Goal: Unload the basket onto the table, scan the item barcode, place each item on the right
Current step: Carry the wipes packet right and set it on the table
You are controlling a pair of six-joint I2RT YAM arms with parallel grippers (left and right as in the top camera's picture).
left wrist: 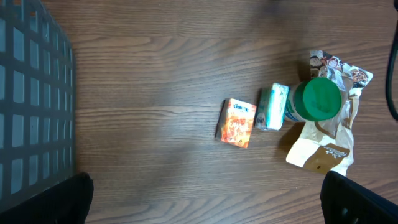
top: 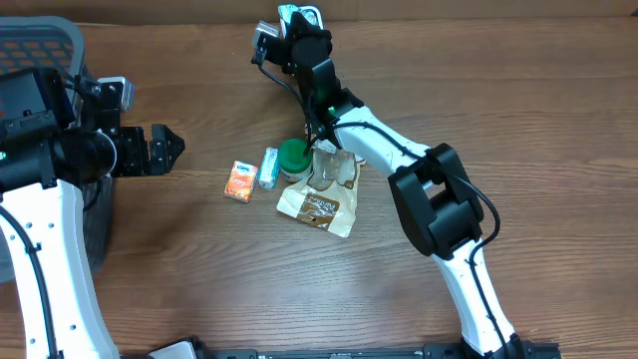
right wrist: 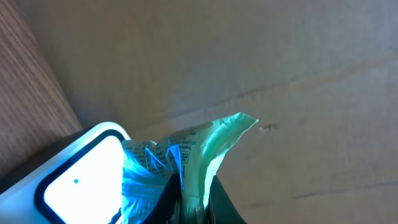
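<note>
Nearest the front edge of the desk point(top: 518, 100), around the middle, a brown-and-white bag point(left wrist: 320, 152) is lying flat and a bit crumpled. A green-lidded jar point(left wrist: 317, 98) is sitting at its left side, seen from straight above. Just left of the jar a small white-and-green packet point(left wrist: 272, 107) is lying right against it, and an orange carton point(left wrist: 237, 123) is lying just beside that, so the three are making a short row. Over by the left edge, the left pincer point(top: 169, 148) is hanging above bare wood with its fingers spread wide and gripping nothing, next to a dark mesh basket point(left wrist: 31, 93). Way out at the far edge, the right pincer point(right wrist: 193, 202) is pressing together on a pale green wrapper point(right wrist: 208, 146), pinching it by its lower part. It's holding the wrapper right up against the glowing window of a white scanner point(right wrist: 81, 180), and blue light is spilling onto the wrapper. Honestly can't tell if the two are touching, and the print on the wrapper is too blurry to read.
</note>
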